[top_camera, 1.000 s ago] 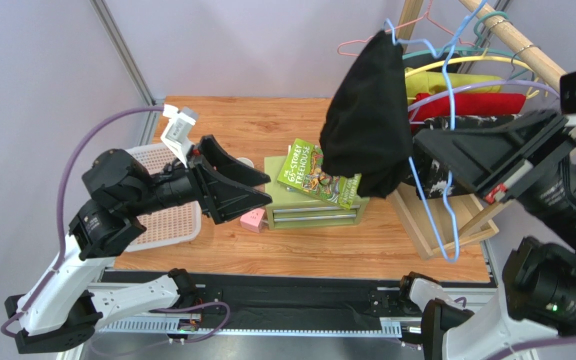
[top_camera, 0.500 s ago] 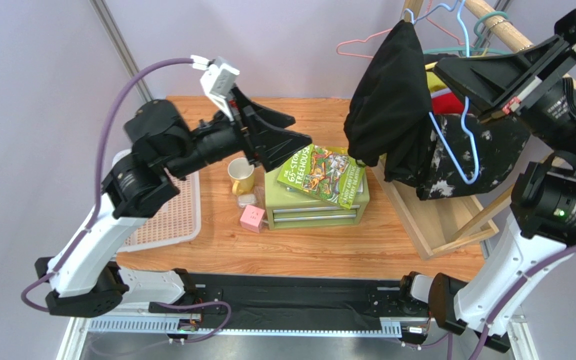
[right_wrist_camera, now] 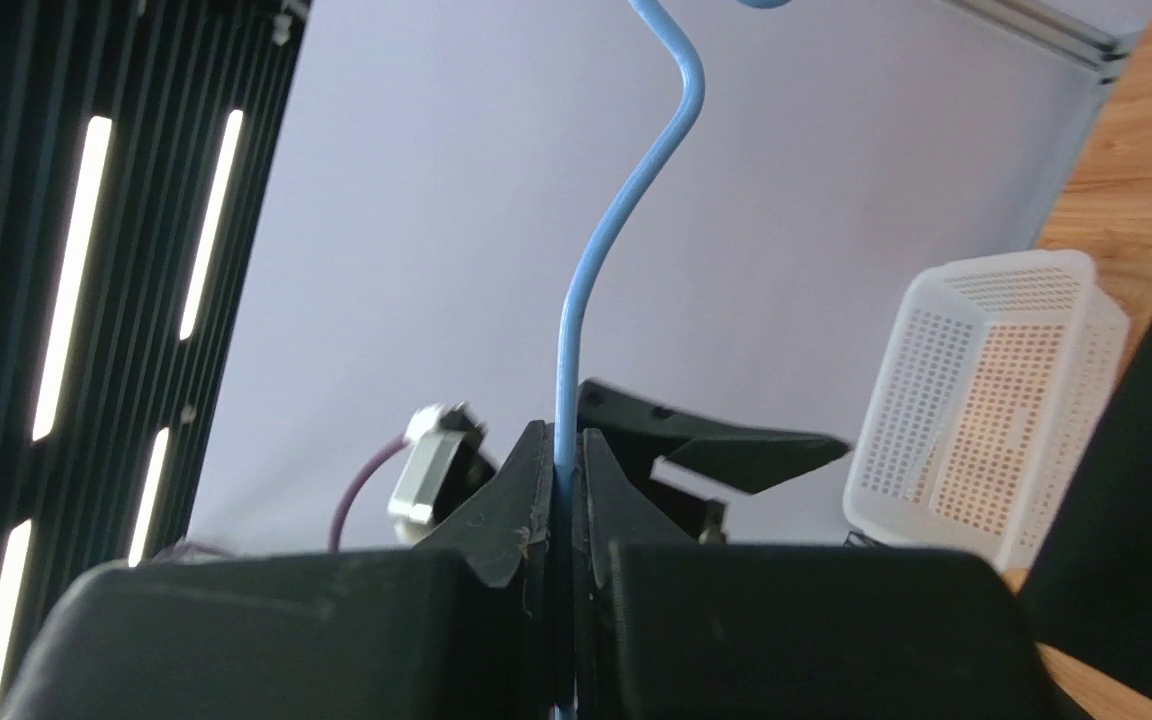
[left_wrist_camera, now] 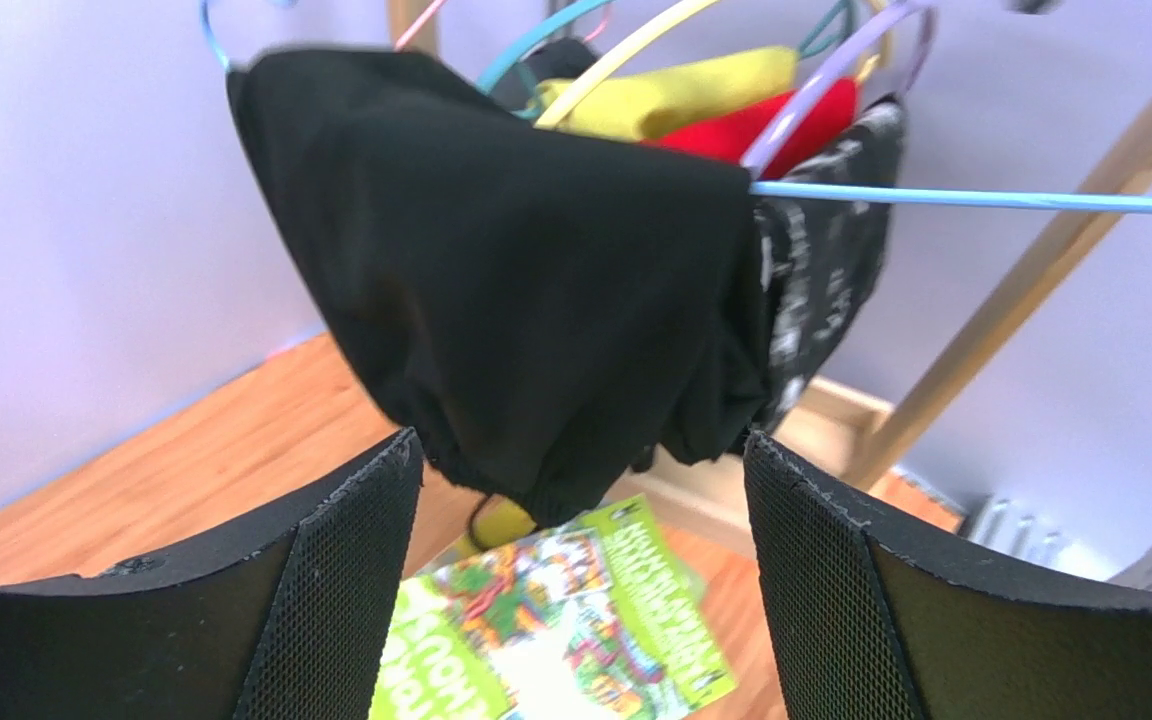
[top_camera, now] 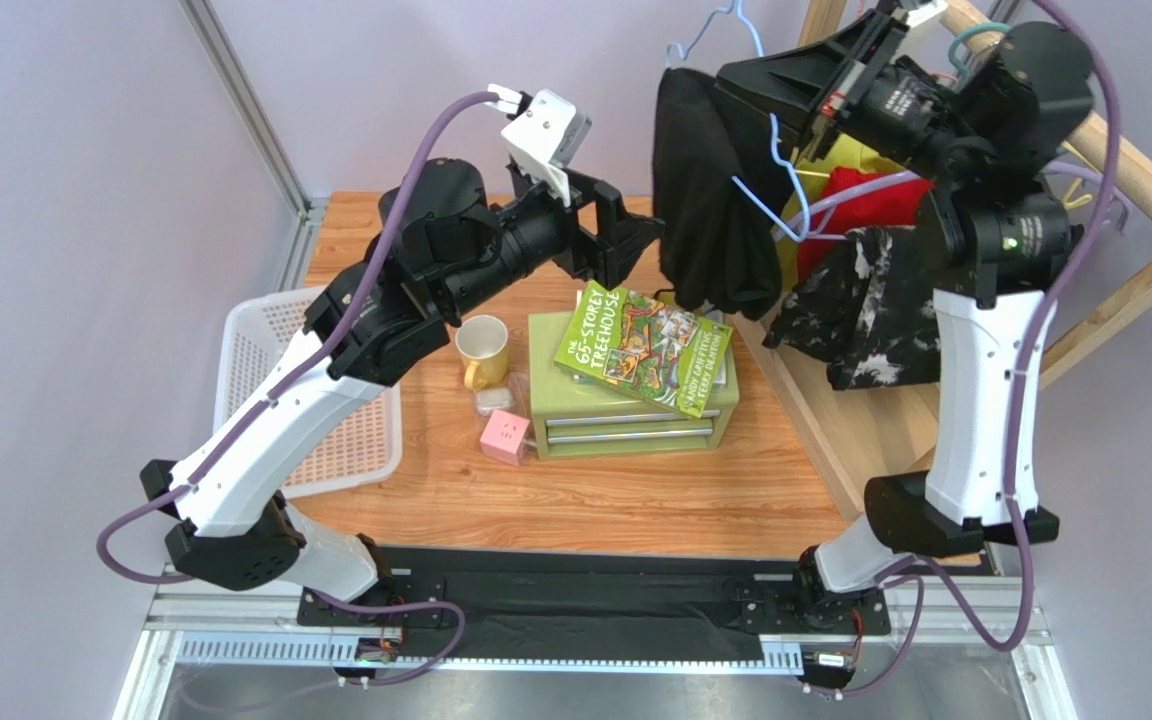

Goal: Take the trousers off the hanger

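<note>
Plain black trousers (top_camera: pixel 710 188) hang over a blue hanger (top_camera: pixel 778 195), held high above the table. My right gripper (top_camera: pixel 796 93) is shut on the hanger's blue wire side arm, and the jaws pinch it in the right wrist view (right_wrist_camera: pixel 564 450). My left gripper (top_camera: pixel 630 248) is open just left of the trousers and does not touch them. In the left wrist view the black trousers (left_wrist_camera: pixel 522 300) fill the space ahead of the open gripper (left_wrist_camera: pixel 579 465). Yellow-green (left_wrist_camera: pixel 672 98), red (top_camera: pixel 875 195) and black speckled (top_camera: pixel 860 293) garments hang behind on other hangers.
A wooden rack (top_camera: pixel 1123 158) carries the other hangers at the back right, over its wooden base (top_camera: pixel 868 435). A green drawer box (top_camera: pixel 627 420) with a book (top_camera: pixel 642 348) on it stands mid-table. A yellow mug (top_camera: pixel 485 353), a pink cube (top_camera: pixel 504 435) and a white basket (top_camera: pixel 312 405) lie to the left.
My right gripper has swung the blue hanger and black trousers up and to the left. My left arm has risen and reached right, and its open gripper is now beside the trousers.
</note>
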{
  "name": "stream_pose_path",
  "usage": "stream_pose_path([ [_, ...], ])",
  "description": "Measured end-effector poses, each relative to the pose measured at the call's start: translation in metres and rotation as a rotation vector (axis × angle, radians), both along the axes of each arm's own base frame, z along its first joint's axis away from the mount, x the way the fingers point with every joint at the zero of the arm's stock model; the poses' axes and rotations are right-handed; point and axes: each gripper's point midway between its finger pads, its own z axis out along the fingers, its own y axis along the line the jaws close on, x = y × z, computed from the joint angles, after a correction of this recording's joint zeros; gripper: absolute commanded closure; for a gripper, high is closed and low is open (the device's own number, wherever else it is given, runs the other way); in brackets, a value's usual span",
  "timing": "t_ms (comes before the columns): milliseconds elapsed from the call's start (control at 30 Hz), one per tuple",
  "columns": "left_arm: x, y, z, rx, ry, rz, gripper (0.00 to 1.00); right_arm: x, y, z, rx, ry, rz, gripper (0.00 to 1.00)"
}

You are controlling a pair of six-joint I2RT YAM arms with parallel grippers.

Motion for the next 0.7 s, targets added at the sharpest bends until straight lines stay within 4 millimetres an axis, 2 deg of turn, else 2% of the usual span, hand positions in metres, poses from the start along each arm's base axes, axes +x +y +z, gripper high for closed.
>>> stream_pose_path([
  [100, -0.002, 0.014, -0.008, 0.03, -0.025, 0.028, 0.14, 0.031, 0.005, -0.025, -0.034, 0.06, -0.054, 1.0],
  [200, -0.012, 0.03, -0.009, 0.039, -0.044, 0.029, 0.13, 0.043, 0.012, -0.032, -0.049, 0.063, -0.094, 1.0],
  [433, -0.034, 0.056, 0.02, -0.002, -0.118, 0.016, 0.12, 0.017, 0.039, -0.003, -0.012, -0.024, -0.1, 1.0],
  [567, -0.03, 0.054, 0.035, 0.004, -0.17, 0.021, 0.11, 0.009, 0.044, 0.008, 0.016, -0.046, -0.104, 1.0],
  [700, -0.019, 0.041, 0.03, 0.032, -0.195, 0.024, 0.11, 0.009, 0.049, 0.01, 0.028, -0.044, -0.119, 1.0],
])
